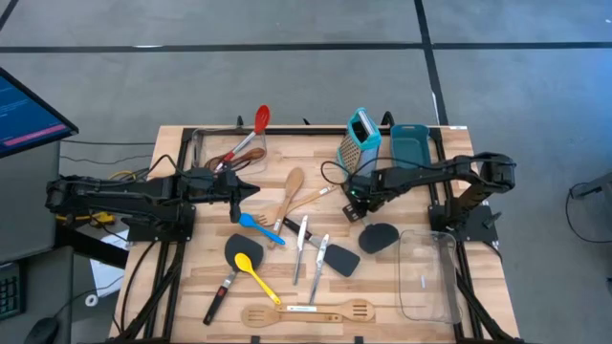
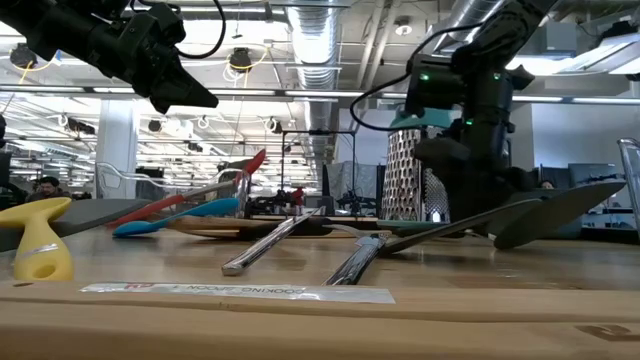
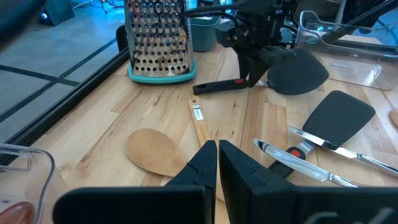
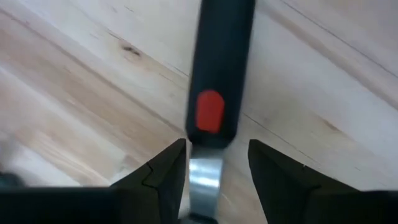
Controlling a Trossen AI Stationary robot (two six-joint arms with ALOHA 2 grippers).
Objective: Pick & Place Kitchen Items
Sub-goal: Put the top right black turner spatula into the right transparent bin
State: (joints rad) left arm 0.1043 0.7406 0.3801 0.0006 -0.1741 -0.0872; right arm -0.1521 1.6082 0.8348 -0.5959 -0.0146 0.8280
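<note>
**Right claw spread over a black spatula handle beside the grater**

On the slatted wooden tabletop (image 1: 191, 277), the teal-framed metal box grater (image 1: 360, 137) stood upright near the far edge and served as the landmark. Just in front of it, the right claw (image 1: 355, 208) was low over the black spatula with a red dot on its handle (image 4: 219, 74). Its fingers (image 4: 158, 171) were spread apart, one on each side of the handle, with bare wood showing between each finger and the handle. The spatula's dark blade (image 1: 380, 237) lay on the tabletop nearer the front edge than the grater.

Well to the left of the grater, the left claw (image 1: 251, 190) hung above the tabletop with its fingers (image 3: 202, 165) pressed together and nothing between them. Between it and the grater lay a pale wooden spoon (image 1: 290, 188). Further from the grater, towards the front, lay a blue spoon (image 1: 258, 225), a yellow spoon (image 1: 256, 272) and metal cutlery (image 1: 301, 247).
</note>
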